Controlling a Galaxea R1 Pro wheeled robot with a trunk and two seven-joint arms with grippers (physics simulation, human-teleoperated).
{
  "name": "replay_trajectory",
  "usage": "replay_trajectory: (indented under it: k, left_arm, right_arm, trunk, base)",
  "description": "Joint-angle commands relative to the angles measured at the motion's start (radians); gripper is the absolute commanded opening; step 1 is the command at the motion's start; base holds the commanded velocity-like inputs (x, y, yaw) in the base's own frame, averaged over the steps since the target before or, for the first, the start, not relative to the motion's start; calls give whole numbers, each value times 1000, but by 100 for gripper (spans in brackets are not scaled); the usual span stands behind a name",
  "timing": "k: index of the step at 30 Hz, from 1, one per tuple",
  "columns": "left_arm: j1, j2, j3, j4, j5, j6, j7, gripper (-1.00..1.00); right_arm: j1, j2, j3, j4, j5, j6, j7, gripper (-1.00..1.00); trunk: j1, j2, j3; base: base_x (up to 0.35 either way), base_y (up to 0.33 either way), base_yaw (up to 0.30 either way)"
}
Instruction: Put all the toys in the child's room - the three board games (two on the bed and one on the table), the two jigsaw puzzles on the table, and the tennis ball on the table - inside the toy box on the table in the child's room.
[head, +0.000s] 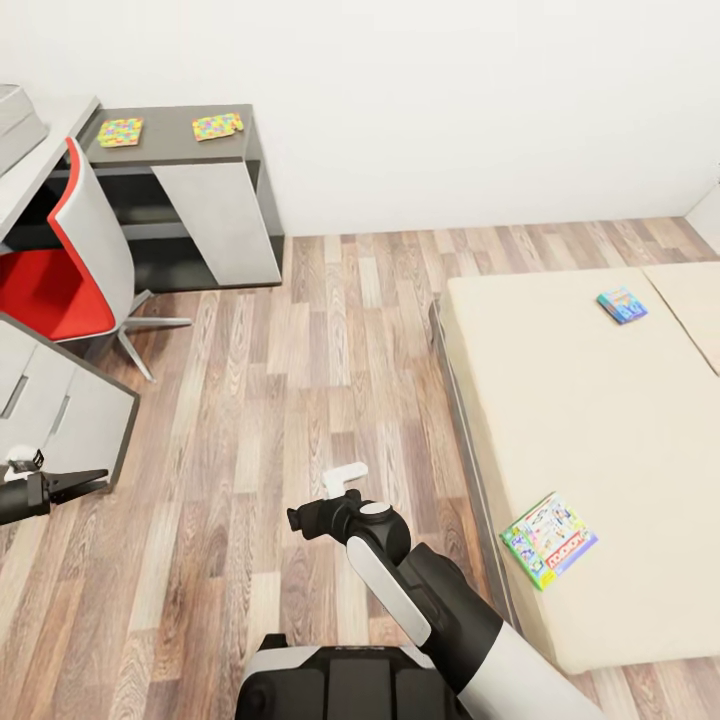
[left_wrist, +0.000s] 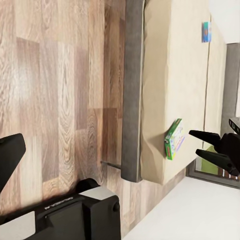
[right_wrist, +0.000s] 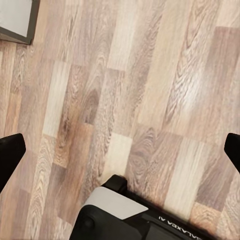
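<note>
on the bed (head: 600, 420), two board games lay apart.
white one (head: 549, 539) at four o'clock; both grippers spread, empty.

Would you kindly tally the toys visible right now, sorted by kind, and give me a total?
Board games on the bed: 2, a white one near its edge and a small blue one farther back.
Jigsaw puzzles on the dark desk section: 2, one beside the other.
Total: 4 toys.
</note>
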Motion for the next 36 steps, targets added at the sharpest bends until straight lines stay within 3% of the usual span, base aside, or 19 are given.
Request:
replay_trajectory:
  k: [1, 36]
  left_arm:
    - [0, 0, 0, 0, 0, 11, -4, 100]
    - [0, 0, 0, 0, 0, 11, -4, 100]
  right_arm:
    - [-1, 0, 1, -1, -10, 2, -10, 100]
    - [-1, 0, 2, 1, -9, -1, -10, 100]
  trunk:
    - [1, -2, 0]
    - [1, -2, 58]
  base:
    - [0, 0, 0]
    - [0, 0, 0]
